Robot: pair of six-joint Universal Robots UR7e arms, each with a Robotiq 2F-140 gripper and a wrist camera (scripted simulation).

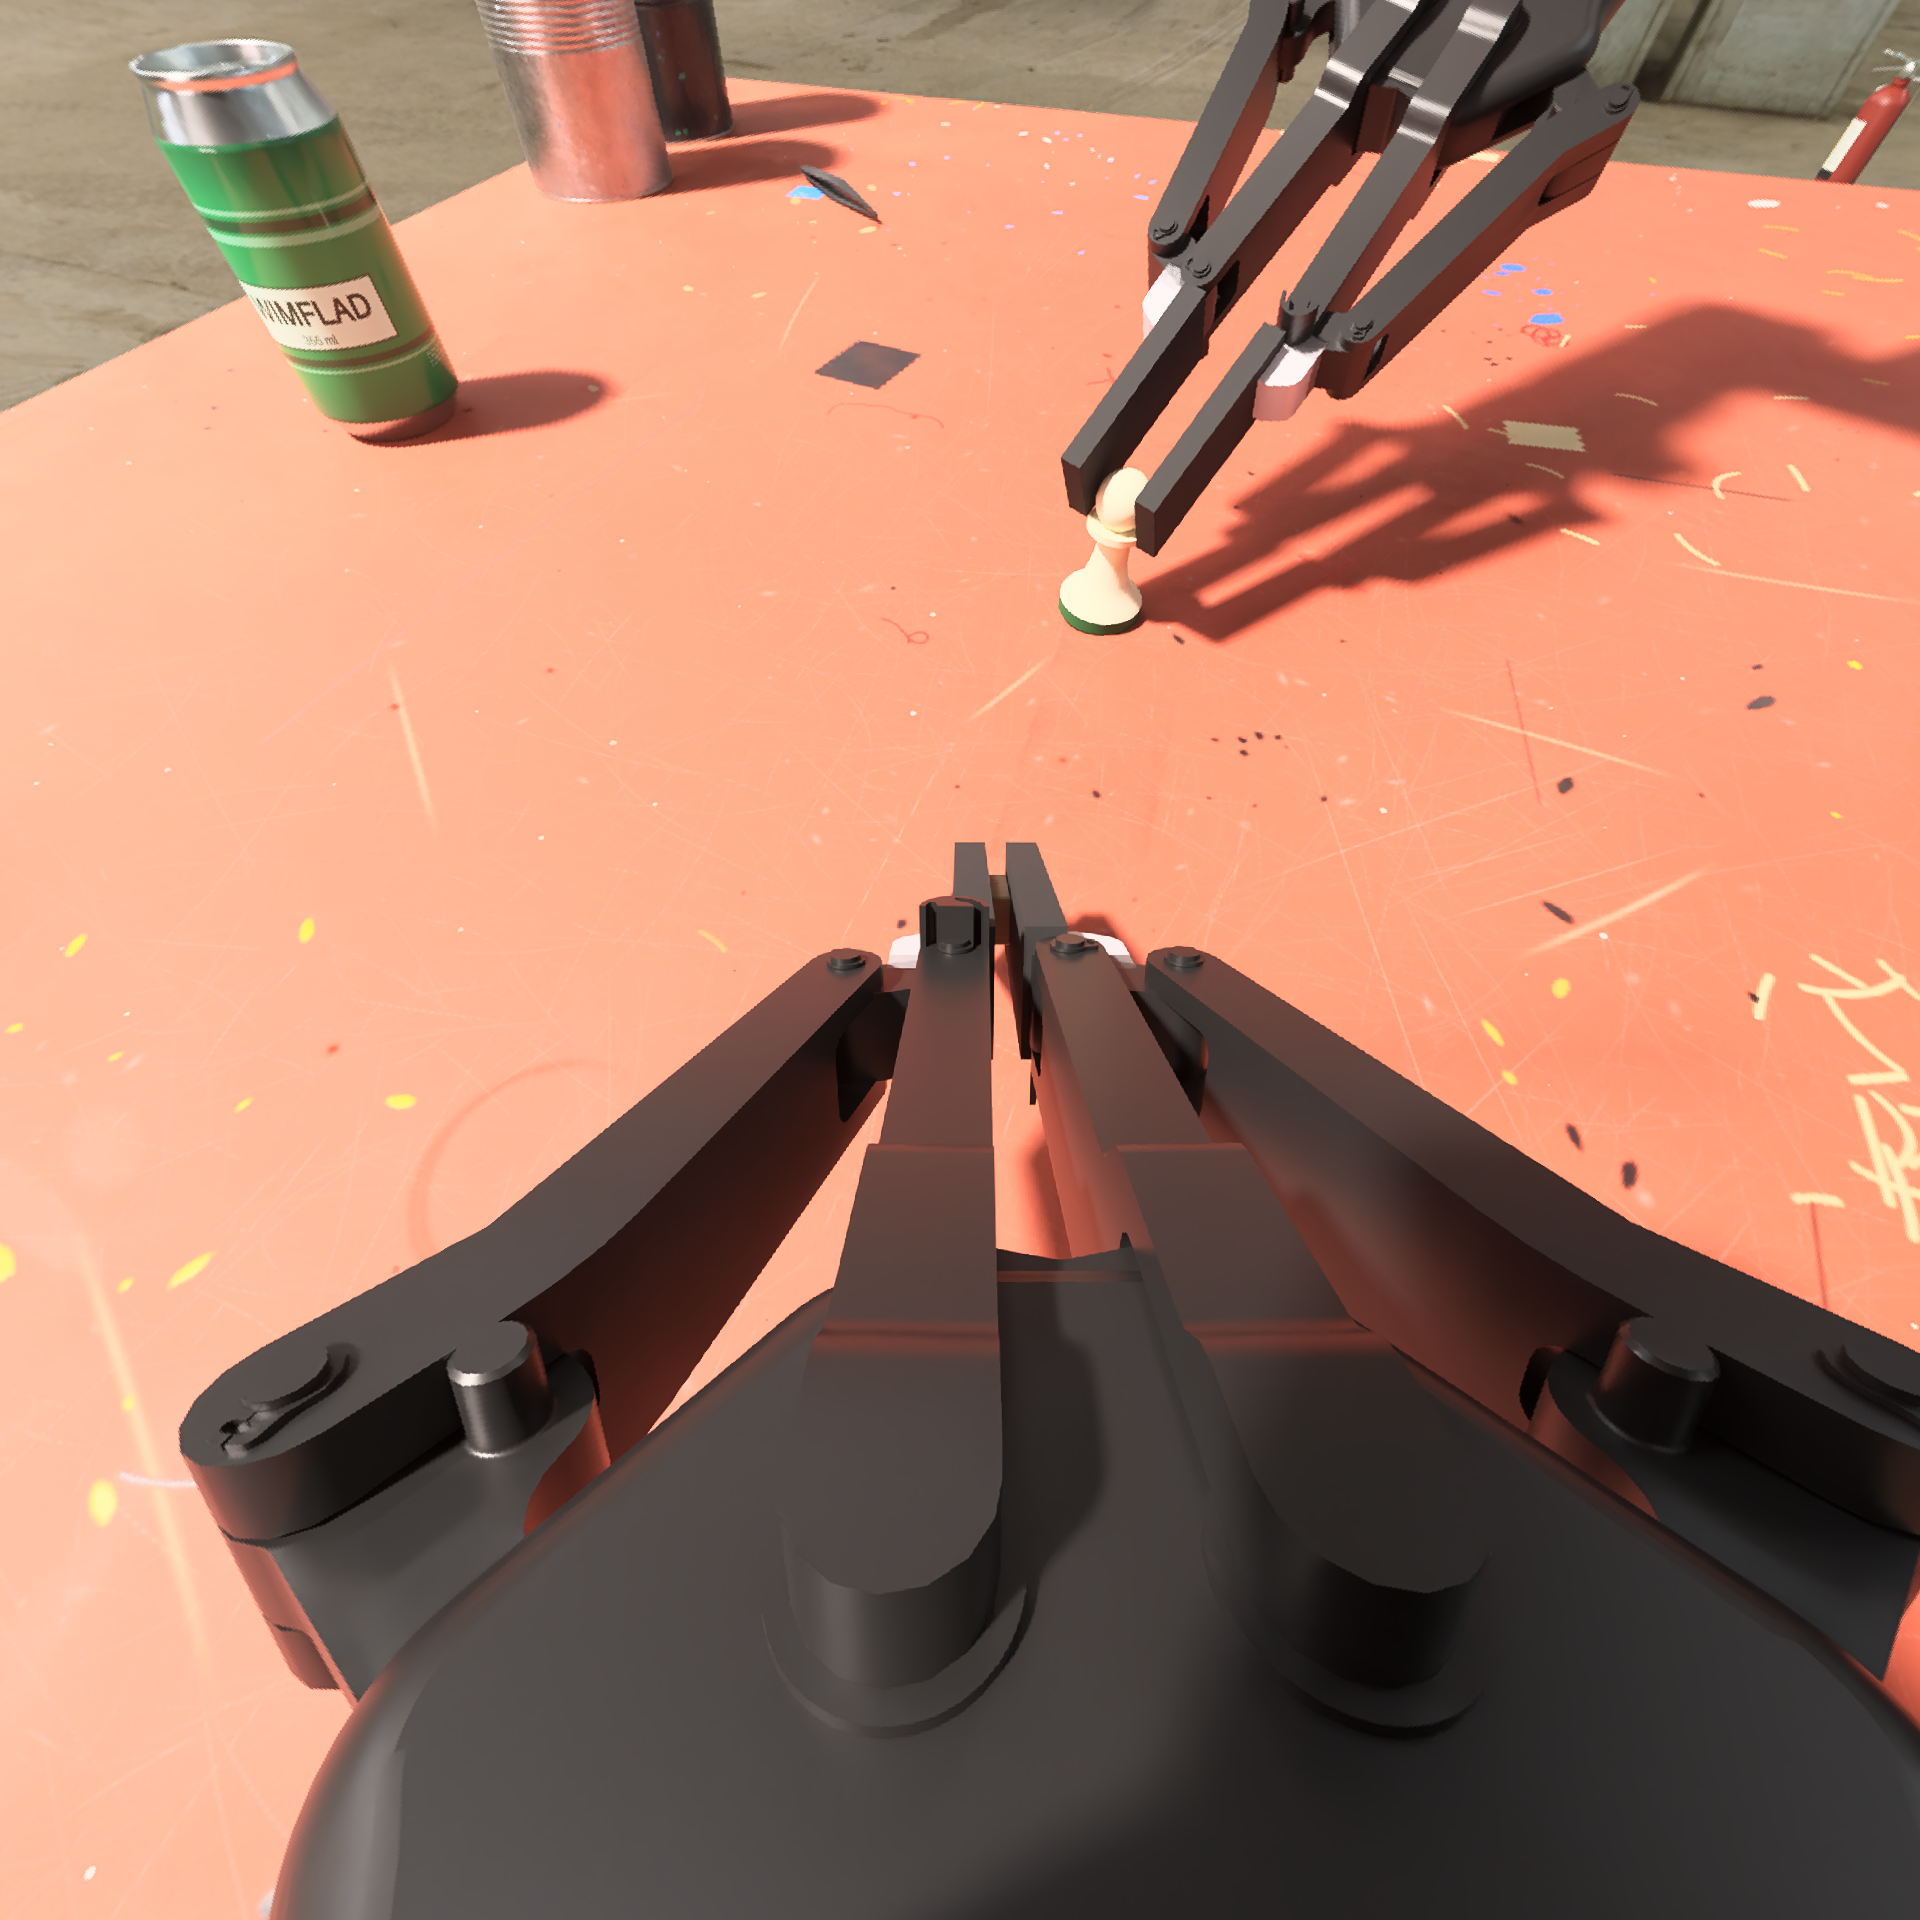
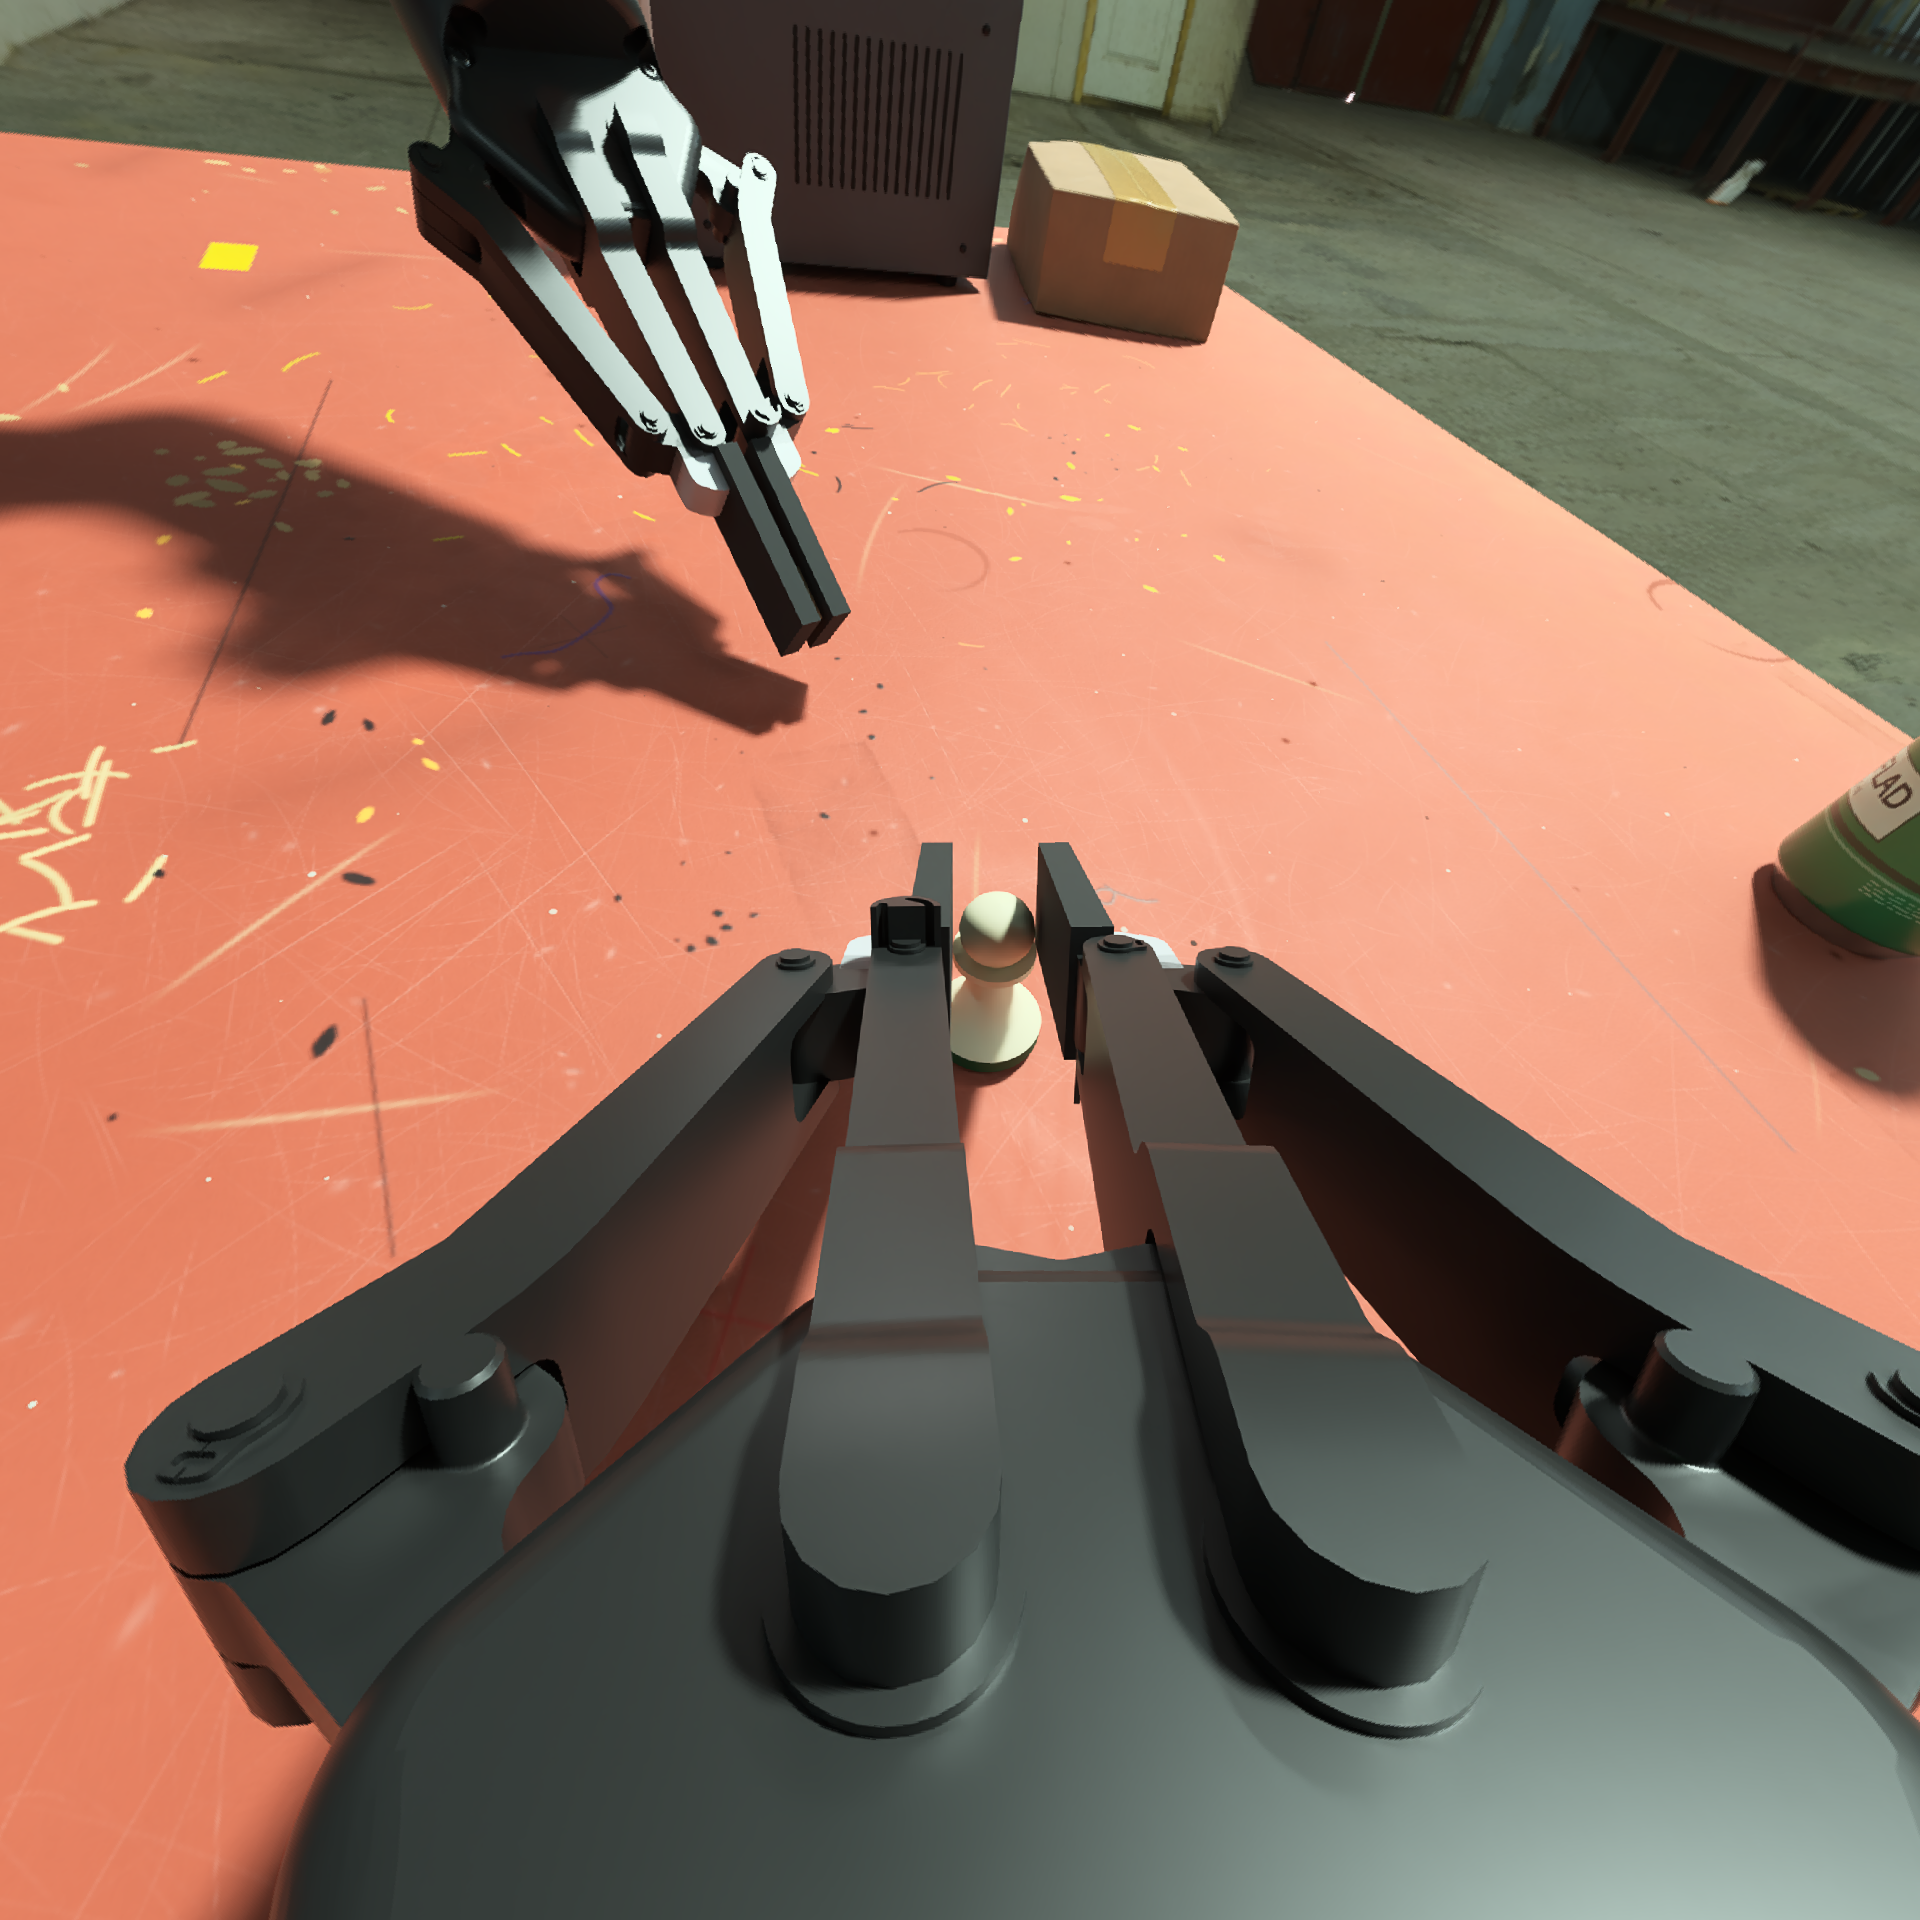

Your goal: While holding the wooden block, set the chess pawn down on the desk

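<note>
While the right gripper [image 2: 992, 868] straddles the chess pawn [image 2: 994, 982] with its fingers parted, clear of the head, the pawn stands upright on the desk [image 2: 1351, 727]. It looks light, hard, smooth and tippy, best pinched at the round head. The left gripper [image 1: 995, 864] pinches a sliver of wooden block [image 1: 1001, 886]; the green can [image 1: 301, 244] looks sealed, contents unseen

bright, sharp views with hard shadows on the desk [image 1: 727, 675], edges seemingly wide-angle stretched.
</note>
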